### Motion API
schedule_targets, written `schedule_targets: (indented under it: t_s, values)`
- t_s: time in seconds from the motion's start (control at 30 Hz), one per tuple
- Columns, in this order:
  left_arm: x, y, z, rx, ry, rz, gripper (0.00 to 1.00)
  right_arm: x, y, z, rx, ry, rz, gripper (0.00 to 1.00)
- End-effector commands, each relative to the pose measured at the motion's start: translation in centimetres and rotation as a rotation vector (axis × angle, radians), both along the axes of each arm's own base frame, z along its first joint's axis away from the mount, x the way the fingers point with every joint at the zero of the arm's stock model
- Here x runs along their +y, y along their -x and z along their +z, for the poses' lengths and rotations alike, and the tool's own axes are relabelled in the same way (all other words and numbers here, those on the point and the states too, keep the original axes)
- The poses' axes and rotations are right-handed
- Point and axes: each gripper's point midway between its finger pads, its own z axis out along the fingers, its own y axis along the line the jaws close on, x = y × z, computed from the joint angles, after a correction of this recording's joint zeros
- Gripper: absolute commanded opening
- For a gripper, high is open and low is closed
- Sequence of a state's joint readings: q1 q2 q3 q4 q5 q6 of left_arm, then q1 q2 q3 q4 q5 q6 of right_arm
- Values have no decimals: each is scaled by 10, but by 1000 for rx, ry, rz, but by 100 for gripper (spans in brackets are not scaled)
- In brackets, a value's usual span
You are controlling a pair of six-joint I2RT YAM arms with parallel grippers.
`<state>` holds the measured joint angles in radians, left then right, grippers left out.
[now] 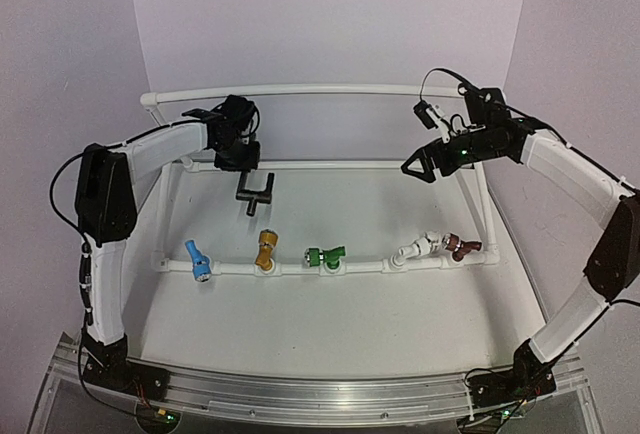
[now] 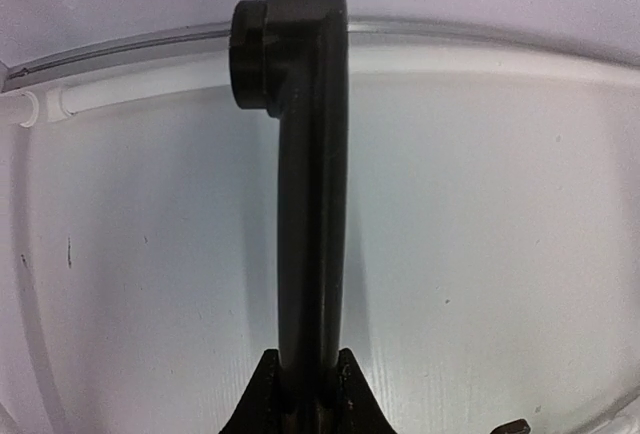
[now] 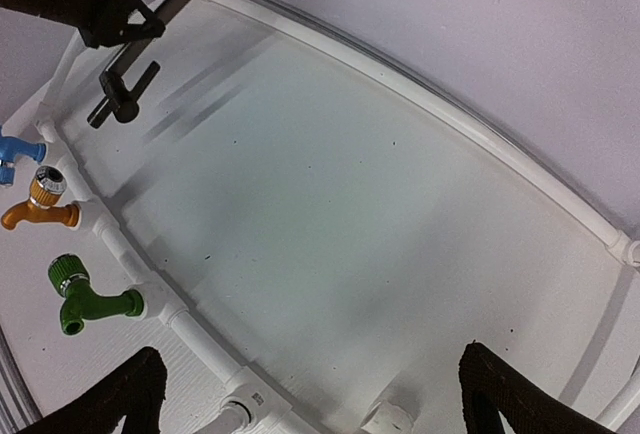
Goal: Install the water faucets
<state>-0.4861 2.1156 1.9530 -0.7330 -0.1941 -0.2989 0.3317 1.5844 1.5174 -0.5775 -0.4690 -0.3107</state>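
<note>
The dark grey-black faucet [image 1: 255,192] hangs from my left gripper [image 1: 240,144], lever up and short body down, over the table just in front of the back white pipe [image 1: 330,165]. In the left wrist view the fingers [image 2: 262,394] are shut on the long lever [image 2: 310,214], and the body [image 2: 270,54] points toward the back pipe [image 2: 130,84]. My right gripper [image 1: 425,164] is open and empty, high at the back right. Its view shows both fingertips [image 3: 110,404] wide apart and the black faucet [image 3: 125,84] far off. I cannot single out its white pipe fitting.
On the front white pipe [image 1: 360,266] sit blue [image 1: 196,259], orange [image 1: 266,249], green [image 1: 325,256], white [image 1: 415,249] and maroon [image 1: 462,245] faucets. A white frame [image 1: 300,91] of pipes rings the table. A white fitting end [image 3: 385,419] shows low in the right wrist view.
</note>
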Motion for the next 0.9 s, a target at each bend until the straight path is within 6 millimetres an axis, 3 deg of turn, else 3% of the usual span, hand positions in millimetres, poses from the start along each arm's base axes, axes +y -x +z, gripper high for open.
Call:
schedule_targets:
  t_s: [0.0, 0.2, 0.4, 0.63, 0.87]
  values:
    - [7, -3, 86, -140, 292, 178, 0, 5, -6, 16, -14, -29, -11, 98]
    - [9, 20, 111, -132, 585, 336, 0, 6, -8, 30, -18, -86, -52, 98]
    - [9, 43, 122, -103, 833, 419, 0, 26, 5, 44, -3, -178, -11, 98]
    - [17, 71, 135, -124, 1014, 475, 0, 63, 25, 51, 4, -235, 88, 98]
    - [2, 97, 147, -179, 1147, 425, 0, 114, 39, 62, -12, -262, 168, 98]
